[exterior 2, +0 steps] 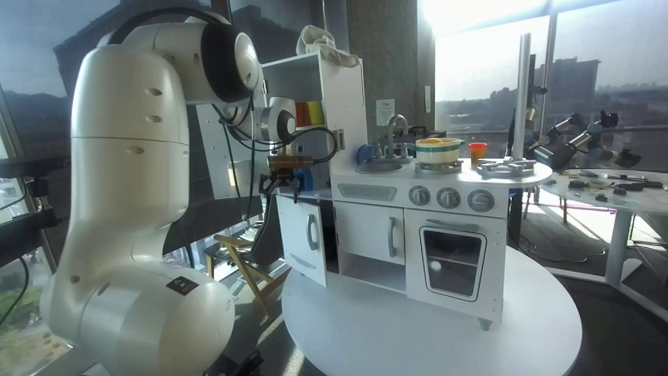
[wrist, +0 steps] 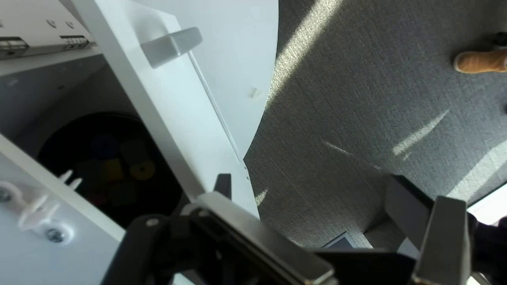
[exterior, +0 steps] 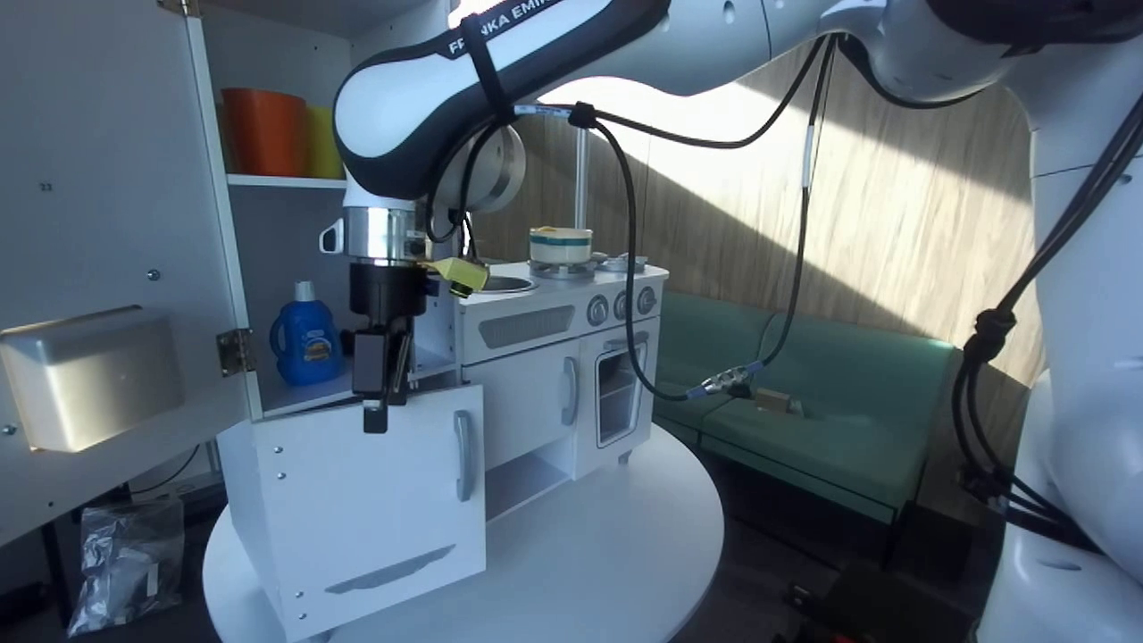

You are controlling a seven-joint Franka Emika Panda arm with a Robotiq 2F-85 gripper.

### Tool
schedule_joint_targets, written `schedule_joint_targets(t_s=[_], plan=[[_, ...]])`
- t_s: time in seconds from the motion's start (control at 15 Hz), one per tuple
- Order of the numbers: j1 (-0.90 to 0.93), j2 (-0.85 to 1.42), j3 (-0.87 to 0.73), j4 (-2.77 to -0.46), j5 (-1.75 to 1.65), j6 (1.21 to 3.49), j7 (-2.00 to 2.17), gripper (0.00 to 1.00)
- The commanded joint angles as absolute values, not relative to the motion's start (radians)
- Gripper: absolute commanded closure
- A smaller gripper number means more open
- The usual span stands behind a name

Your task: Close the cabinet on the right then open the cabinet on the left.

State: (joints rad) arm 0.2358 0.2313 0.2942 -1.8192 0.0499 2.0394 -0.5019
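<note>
The left cabinet's lower white door (exterior: 375,527) stands ajar, with a dark gap behind its handle-side edge in an exterior view (exterior 2: 297,237). The right cabinet's door (exterior: 522,402) under the sink is shut in both exterior views (exterior 2: 365,230). My gripper (exterior: 386,402) is open and empty, fingers pointing down at the top of the left door; it also shows in an exterior view (exterior 2: 280,194). In the wrist view, the gripper (wrist: 313,190) has one finger overlapping the door's outer face (wrist: 174,114) and the other over the floor. Whether a finger touches the door cannot be told.
The tall cabinet's upper door (exterior: 98,196) stands wide open. A blue bottle (exterior: 312,344) is on the shelf behind my gripper. A pot (exterior 2: 438,152) sits on the stove beside the sink (exterior 2: 380,167). The oven (exterior 2: 454,261) is shut. Everything stands on a round white table (exterior 2: 443,334).
</note>
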Motion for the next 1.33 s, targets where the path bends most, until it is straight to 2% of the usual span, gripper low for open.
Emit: schedule_joint_targets(t_s=[0.0, 0.47, 1.27], plan=[[0.238, 0.187, 0.279, -1.881, 0.012, 2.086, -0.441, 0.0], [0.224, 0.116, 0.267, -1.905, 0.025, 1.992, -0.382, 0.0], [0.237, 0.109, 0.215, -1.999, -0.328, 2.128, -0.214, 0.0]])
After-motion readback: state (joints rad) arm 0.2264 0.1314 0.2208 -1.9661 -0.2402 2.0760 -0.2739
